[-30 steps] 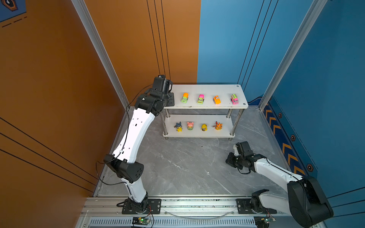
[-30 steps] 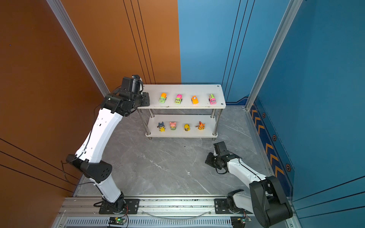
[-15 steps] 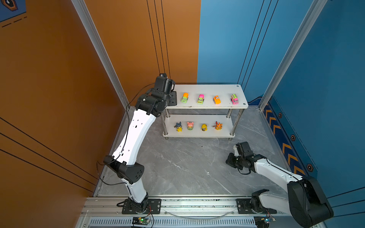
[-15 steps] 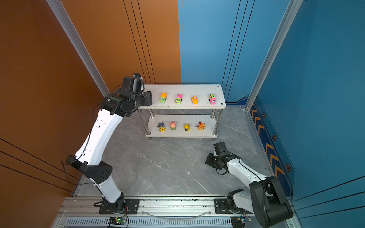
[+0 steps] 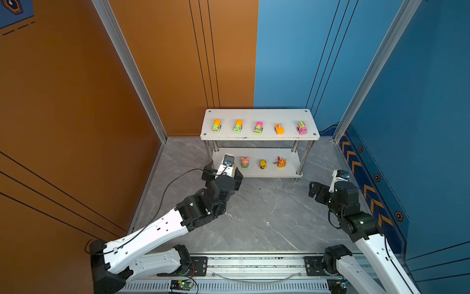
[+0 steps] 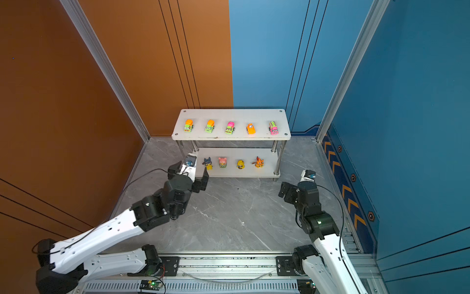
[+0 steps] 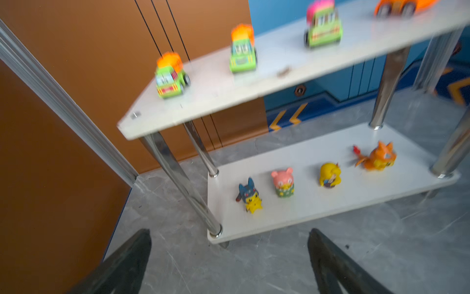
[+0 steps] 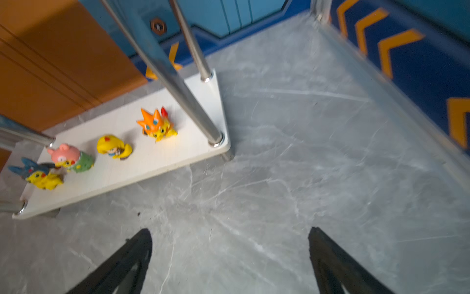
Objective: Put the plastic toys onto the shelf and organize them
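Note:
The shelf [image 5: 259, 136] stands at the back with all the plastic toys on it. Five cars line its top board: two green with orange tops [image 5: 216, 126] [image 5: 237, 126], a green one with a pink top [image 5: 258, 127], an orange one [image 5: 279, 128] and a pink one [image 5: 301, 128]. On the lower board are a blue-and-yellow figurine [image 6: 208, 163], a pink one [image 6: 222, 162], a yellow one [image 6: 240, 164] and an orange one [image 6: 259, 162]. My left gripper [image 5: 223, 174] hangs open and empty before the lower board's left end. My right gripper [image 8: 230, 230] is open and empty over the floor, right of the shelf.
Grey marble floor [image 5: 262, 211] spreads in front of the shelf. An orange wall [image 5: 76, 127] closes the left side and a blue wall [image 5: 419, 127] the right. Chrome legs [image 7: 178, 178] stand at the shelf's corners. A metal rail [image 5: 254, 264] carries both arm bases.
The left arm has come down from the top board's left end to the lower board's front. A fifth car now stands at that end. Both grippers have opened.

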Action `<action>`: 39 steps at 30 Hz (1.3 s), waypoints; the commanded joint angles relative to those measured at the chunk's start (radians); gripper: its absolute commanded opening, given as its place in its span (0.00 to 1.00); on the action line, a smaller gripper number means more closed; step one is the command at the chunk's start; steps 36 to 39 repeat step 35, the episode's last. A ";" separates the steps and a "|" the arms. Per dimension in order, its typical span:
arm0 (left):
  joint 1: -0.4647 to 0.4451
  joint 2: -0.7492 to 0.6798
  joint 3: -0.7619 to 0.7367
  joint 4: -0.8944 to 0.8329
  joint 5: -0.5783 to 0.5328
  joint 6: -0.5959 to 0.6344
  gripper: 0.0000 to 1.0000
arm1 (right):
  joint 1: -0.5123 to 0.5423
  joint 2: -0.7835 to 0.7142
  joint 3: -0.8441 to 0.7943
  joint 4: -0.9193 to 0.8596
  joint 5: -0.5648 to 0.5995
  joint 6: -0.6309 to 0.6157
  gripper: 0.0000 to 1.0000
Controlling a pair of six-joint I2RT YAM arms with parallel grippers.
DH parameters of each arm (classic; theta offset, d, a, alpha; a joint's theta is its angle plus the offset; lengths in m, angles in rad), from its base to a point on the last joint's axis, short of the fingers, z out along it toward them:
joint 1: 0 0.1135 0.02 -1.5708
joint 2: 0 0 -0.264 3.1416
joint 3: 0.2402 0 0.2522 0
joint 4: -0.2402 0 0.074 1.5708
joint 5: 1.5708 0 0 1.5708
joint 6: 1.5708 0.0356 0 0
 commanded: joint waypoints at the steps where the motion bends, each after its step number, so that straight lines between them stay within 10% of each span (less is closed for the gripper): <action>1: -0.011 -0.011 -0.216 0.323 -0.112 0.076 0.98 | 0.005 -0.061 -0.118 0.065 0.186 -0.112 1.00; 6: 0.148 -0.038 -0.500 0.648 -0.017 0.156 0.98 | 0.003 -0.102 -0.263 0.268 0.321 -0.129 1.00; 13: 0.710 -0.200 -0.670 0.737 0.547 0.097 0.98 | -0.011 -0.018 -0.449 0.676 0.313 -0.272 1.00; 17: 0.891 -0.009 -0.734 0.971 0.734 0.062 0.98 | -0.078 0.121 -0.515 0.899 0.234 -0.286 1.00; 24: 0.889 0.571 -0.640 1.457 0.821 0.134 0.98 | -0.172 0.471 -0.385 1.034 0.173 -0.246 1.00; 39: 0.947 0.517 -0.611 1.318 0.936 0.093 0.98 | -0.172 0.868 -0.329 1.433 0.105 -0.320 1.00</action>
